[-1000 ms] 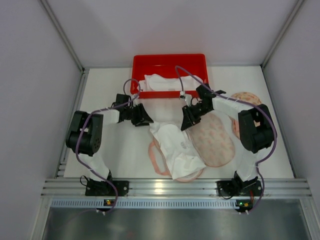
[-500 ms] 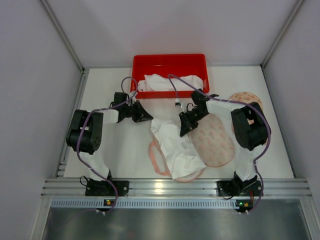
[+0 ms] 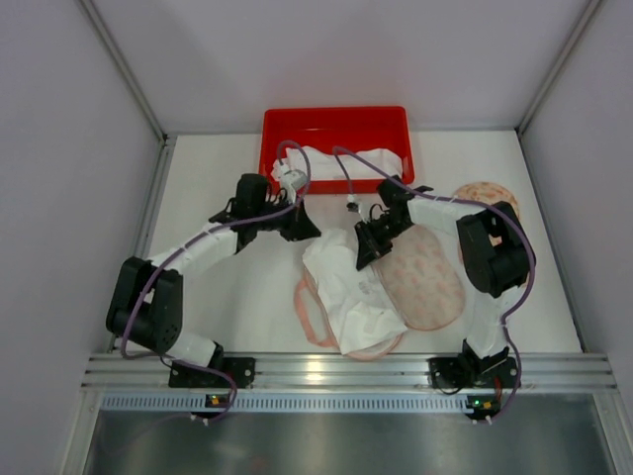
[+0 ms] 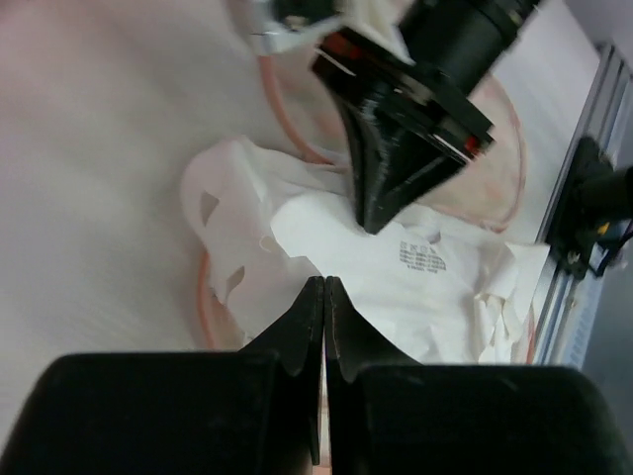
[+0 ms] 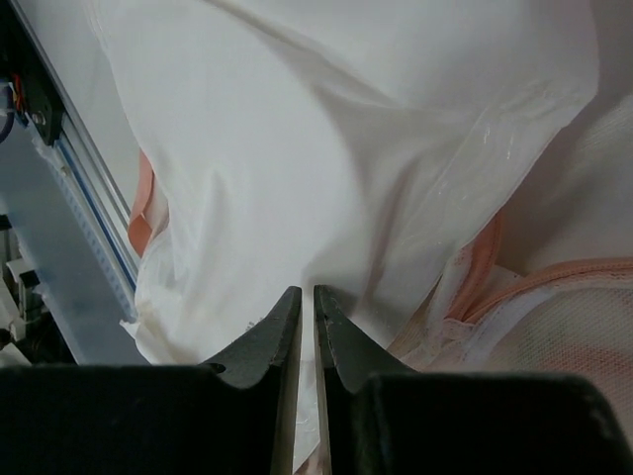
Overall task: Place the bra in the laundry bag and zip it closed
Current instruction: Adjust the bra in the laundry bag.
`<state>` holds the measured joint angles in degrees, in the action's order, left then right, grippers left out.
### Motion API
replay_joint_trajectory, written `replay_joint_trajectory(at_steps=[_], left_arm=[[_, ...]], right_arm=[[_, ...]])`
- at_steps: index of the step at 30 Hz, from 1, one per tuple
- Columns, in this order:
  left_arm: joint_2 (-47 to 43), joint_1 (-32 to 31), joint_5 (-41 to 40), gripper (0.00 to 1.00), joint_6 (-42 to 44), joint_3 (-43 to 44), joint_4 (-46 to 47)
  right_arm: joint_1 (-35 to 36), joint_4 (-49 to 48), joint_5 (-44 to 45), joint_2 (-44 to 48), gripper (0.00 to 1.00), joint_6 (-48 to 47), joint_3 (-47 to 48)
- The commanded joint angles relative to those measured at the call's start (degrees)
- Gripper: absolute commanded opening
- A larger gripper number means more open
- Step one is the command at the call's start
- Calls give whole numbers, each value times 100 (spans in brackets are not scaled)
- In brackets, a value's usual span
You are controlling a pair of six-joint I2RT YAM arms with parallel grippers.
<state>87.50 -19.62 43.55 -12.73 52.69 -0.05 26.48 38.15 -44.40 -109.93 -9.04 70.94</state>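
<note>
White bra (image 3: 346, 287): crumpled, printed label up, heaped mid-counter (image 3: 227, 287) across left part of laundry bag (image 3: 427, 282). Bag: pink patterned mesh, peach trim, lying flat, peach edge looping out left of bra.

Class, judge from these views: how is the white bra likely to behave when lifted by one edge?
Probably floppy: the bra lies crumpled in soft folds. Likely light: its cloth looks thin where it creases at the right gripper. A push would probably bunch it rather than slide it whole.
</note>
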Motion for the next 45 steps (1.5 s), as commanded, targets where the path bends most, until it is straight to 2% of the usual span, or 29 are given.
replay_joint_trajectory(at_steps=[1, 5, 9, 13, 16, 17, 20, 23, 26, 28, 29, 30, 33, 35, 37, 45], left_arm=[[-646, -647, -223, 0, 1983, -214, -520], [-1042, -1429, -593, 0, 2994, -522, -828], [-1209, -1877, -927, 0, 4023, -812, -1128], [-1175, -2204, -1146, 0, 4743, -1102, -1155], [-981, -2327, -1243, 21, 4867, -1050, -1198], [-963, -2345, -1244, 33, 4868, -1024, -1216], [-1120, -2354, -1226, 43, 5008, -901, -1418], [-1532, -2345, -1261, 48, 5105, -839, -1594], [-1911, -2267, -1349, 50, 4413, -716, -1594], [-1939, -2074, -1227, 50, 3386, -515, -1594], [-1895, -1768, -1148, 50, 3008, -453, -1594], [-1869, -1547, -851, 50, 2282, -400, -1594], [-1658, -651, -560, 50, 1076, -277, -1550], [-1518, -142, -374, 49, 687, -250, -1550], [-1473, 19, -487, 49, 614, -294, -1541], [-1324, 46, -962, 50, 333, -496, -1453]], right_arm=[[-11, -71, -313, 164, 11, 121, 227], [-379, 297, -508, 366, 13, 113, 596], [-1152, 658, -535, 595, 15, -80, 913], [-1347, 1019, -403, 683, 16, -379, 1010], [-1321, 949, -473, 754, 17, -274, 940], [-1295, 914, -473, 762, 18, -222, 940], [-1181, 738, -455, 754, 18, -55, 948], [-996, 492, -447, 719, 21, 147, 1010], [-611, 220, -350, 666, 25, 349, 1115], [-452, 105, -289, 570, 26, 455, 1255], [-303, 105, -253, 534, 27, 464, 1308], [-223, 105, -175, 490, 27, 464, 1378], [67, 35, 9, 358, 27, 438, 1405], [260, -35, 115, 236, 27, 455, 1414], [375, -132, 353, 61, 27, 508, 1379], [753, -1, 801, -284, 23, 333, 1064]])
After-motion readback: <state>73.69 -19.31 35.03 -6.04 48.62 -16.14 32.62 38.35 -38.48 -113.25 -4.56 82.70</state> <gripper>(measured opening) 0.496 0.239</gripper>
